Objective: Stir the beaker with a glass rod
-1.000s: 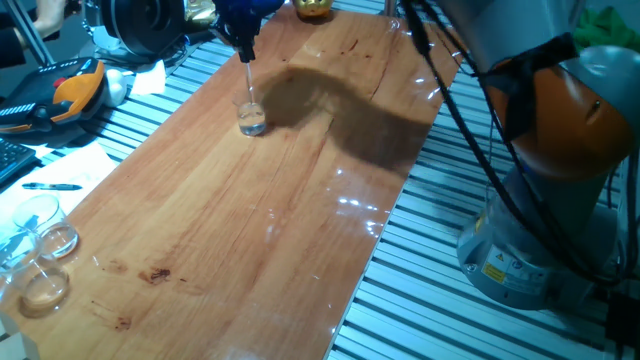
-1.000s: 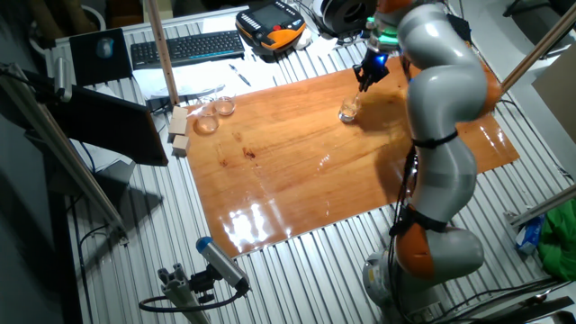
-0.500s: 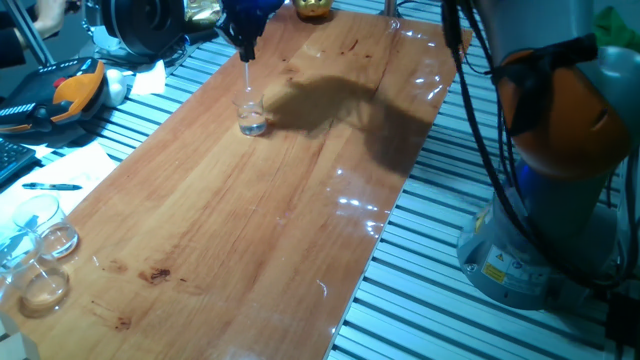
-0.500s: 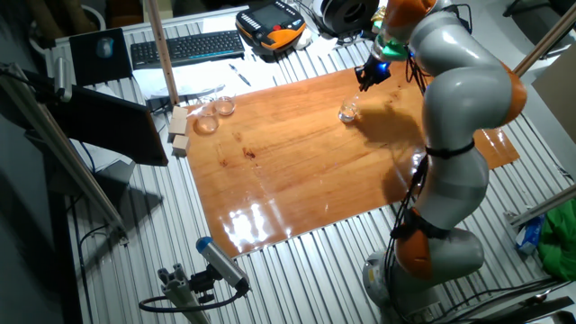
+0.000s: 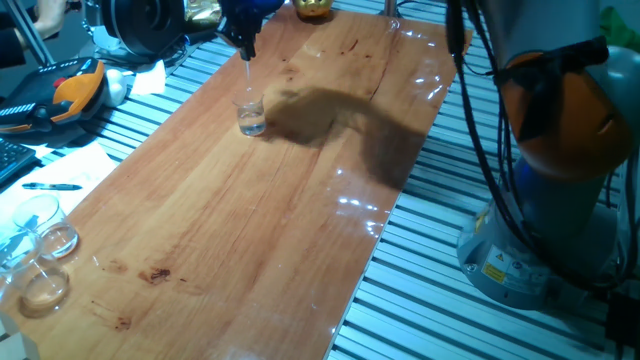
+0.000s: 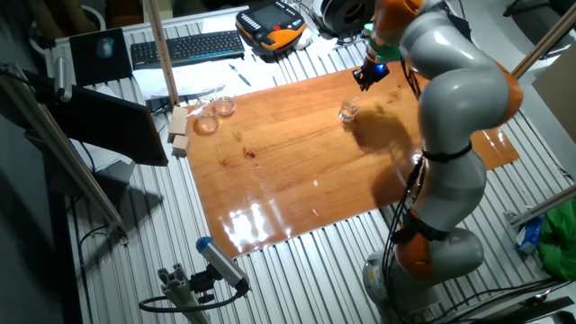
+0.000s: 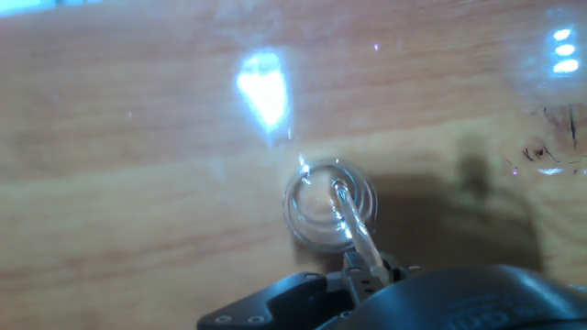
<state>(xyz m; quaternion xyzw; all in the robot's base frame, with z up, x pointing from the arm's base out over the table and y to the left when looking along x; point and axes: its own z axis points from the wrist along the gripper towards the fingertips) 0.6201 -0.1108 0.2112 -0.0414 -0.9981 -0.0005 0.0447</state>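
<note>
The small clear beaker (image 5: 251, 116) stands upright on the wooden table top (image 5: 250, 220) near its far end. It also shows in the other fixed view (image 6: 347, 112) and in the hand view (image 7: 328, 202). My gripper (image 5: 245, 45) hangs right above the beaker and is shut on the glass rod (image 5: 248, 80). The rod points down, and its lower end is inside the beaker's rim (image 7: 341, 197). In the other fixed view the gripper (image 6: 366, 79) is just above and right of the beaker. The rod is faintly visible there.
Several larger clear glass dishes (image 5: 40, 250) are grouped at the table's near left corner, also visible in the other fixed view (image 6: 214, 112). Wooden blocks (image 6: 179, 130) lie beside them. A keyboard (image 6: 187, 47) and an orange device (image 6: 274, 22) lie behind the table. The robot base (image 5: 540, 200) stands at right.
The arm's upper links and their shadow have shifted. The gripper and rod have turned slightly in place over the beaker. The beaker has stayed in place.
</note>
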